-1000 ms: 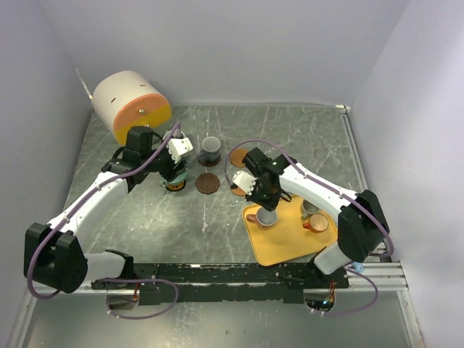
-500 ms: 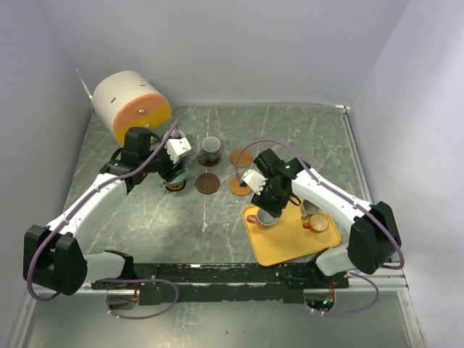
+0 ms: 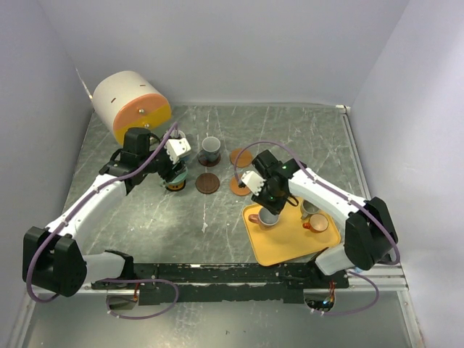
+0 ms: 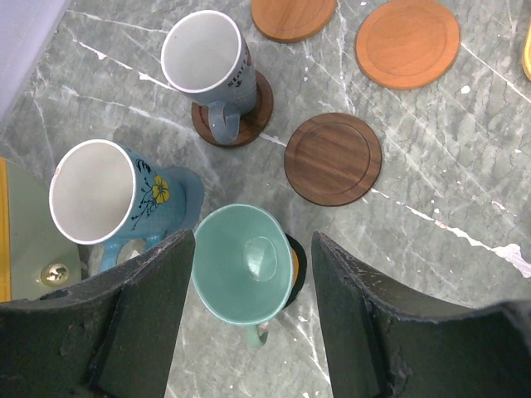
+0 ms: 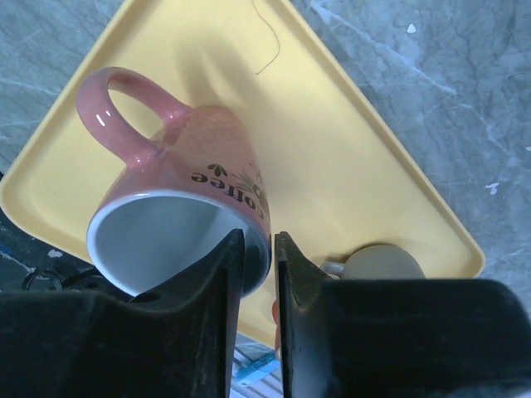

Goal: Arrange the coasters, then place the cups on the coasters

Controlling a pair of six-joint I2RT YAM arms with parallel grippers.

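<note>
The pink cup [image 5: 191,166] leans over the yellow tray [image 5: 348,166] at the table's near right. The right gripper [image 5: 255,249] is closing on its rim, one finger inside the white interior and one outside. Whether its base touches the tray I cannot tell. An olive cup [image 3: 309,208] and an orange cup [image 3: 317,222] stand on the same tray.

Left of centre, the teal cup [image 4: 245,261] sits on a dark-centred coaster [image 4: 292,264], between the spread, non-gripping fingers of the left gripper [image 4: 251,240]. The blue cup [image 4: 108,195] stands just beside it. The grey cup [image 4: 211,62] rests on a brown coaster [image 4: 259,104]. A bare dark coaster [image 4: 333,159] and two orange coasters [image 4: 407,41] [image 4: 293,12] lie nearby on the table [image 3: 145,217].
</note>
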